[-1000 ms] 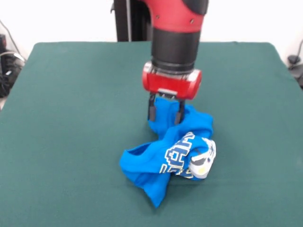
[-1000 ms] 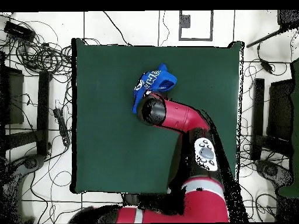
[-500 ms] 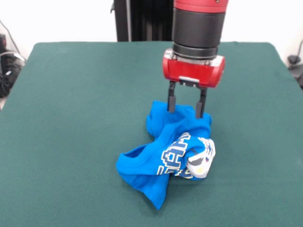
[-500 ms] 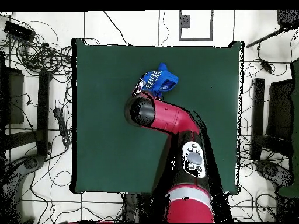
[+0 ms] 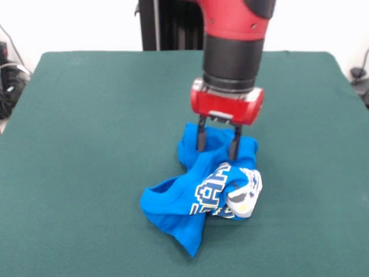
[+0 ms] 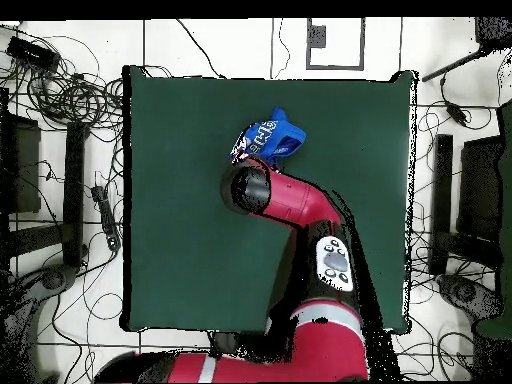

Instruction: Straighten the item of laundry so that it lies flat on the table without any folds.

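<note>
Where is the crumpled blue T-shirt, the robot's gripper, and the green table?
Crumpled bright blue T-shirt (image 5: 190, 193): front view, on its white lettering.
Red and black gripper (image 5: 217, 143): front view, midway between the open dark fingertips.
Dark green cloth-covered table (image 5: 86, 127): front view, on bare cloth.

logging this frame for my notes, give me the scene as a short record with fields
item: blue T-shirt, crumpled in a heap, white lettering showing
surface: green cloth table
shirt position: right of table centre in the front view
end effector: open, fingers straddling the shirt's top fold
arm: red and black, coming down from above
task state: shirt not flat, folds remain
</note>
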